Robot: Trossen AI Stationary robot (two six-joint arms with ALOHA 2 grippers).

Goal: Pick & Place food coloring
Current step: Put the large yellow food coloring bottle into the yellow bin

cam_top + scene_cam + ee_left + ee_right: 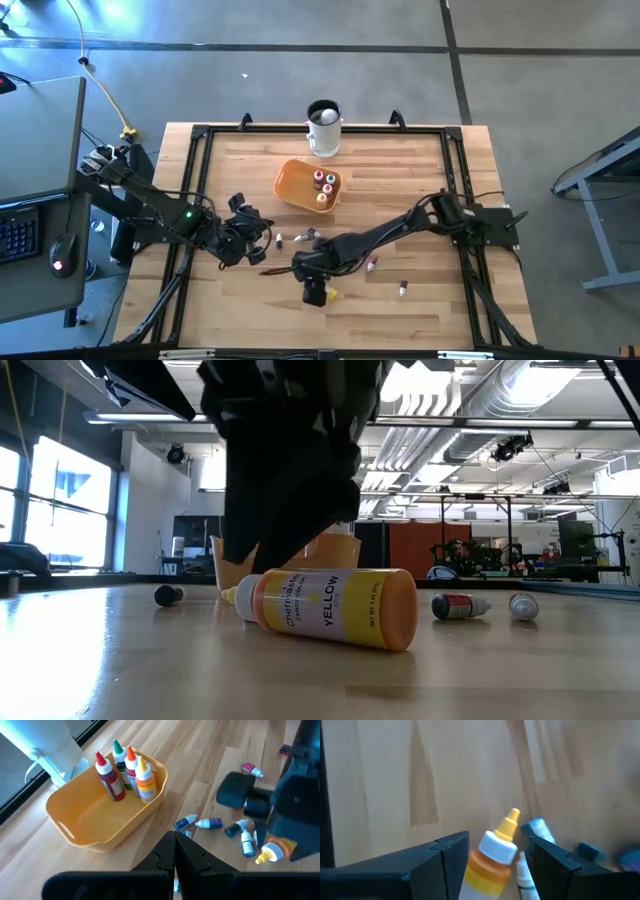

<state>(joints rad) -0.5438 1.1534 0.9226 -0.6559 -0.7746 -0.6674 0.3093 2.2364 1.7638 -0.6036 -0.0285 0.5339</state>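
Note:
A yellow food coloring bottle [330, 608] lies on its side on the wooden table near the front edge, its pointed cap [507, 822] showing in the right wrist view. My right gripper [495, 840] hangs open over it, pointing steeply down, one finger on each side of the cap end; no touch shows. It also appears in the high view [318, 288]. My left gripper [175, 847] is shut and empty, left of centre [258, 240], aimed toward the loose small bottles. Several food coloring bottles [125, 770] stand upright in the orange bowl.
Several small bottles [210, 823] lie loose on the table between the two grippers, and more [372, 264] [404, 289] lie to the right of my right gripper. A white mug [323, 128] stands at the far edge behind the bowl. A black frame rims the table.

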